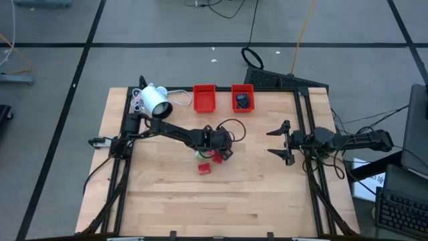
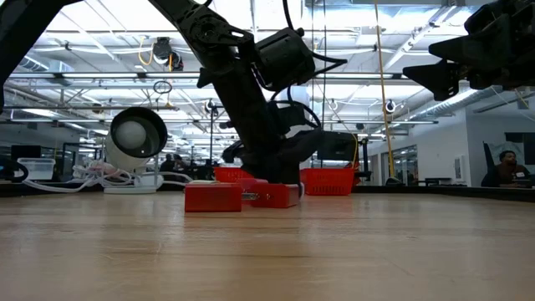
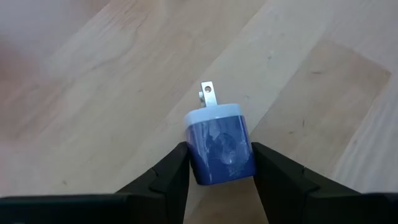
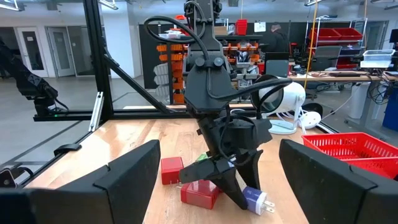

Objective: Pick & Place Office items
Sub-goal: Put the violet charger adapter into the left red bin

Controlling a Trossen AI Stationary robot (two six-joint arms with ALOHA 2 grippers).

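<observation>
Down low, left tool (image 3: 219, 165) around blue charger (image 3: 220, 148)

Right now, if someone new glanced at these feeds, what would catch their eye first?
Most striking is the left end effector at mid-table, its fingers flanking a blue plug adapter that lies on the wood with its metal prongs pointing away. Two red blocks sit just beside it. At the table's far edge stand two red trays and a white lamp-like device, while the right end effector hangs wide open off to the right.
</observation>
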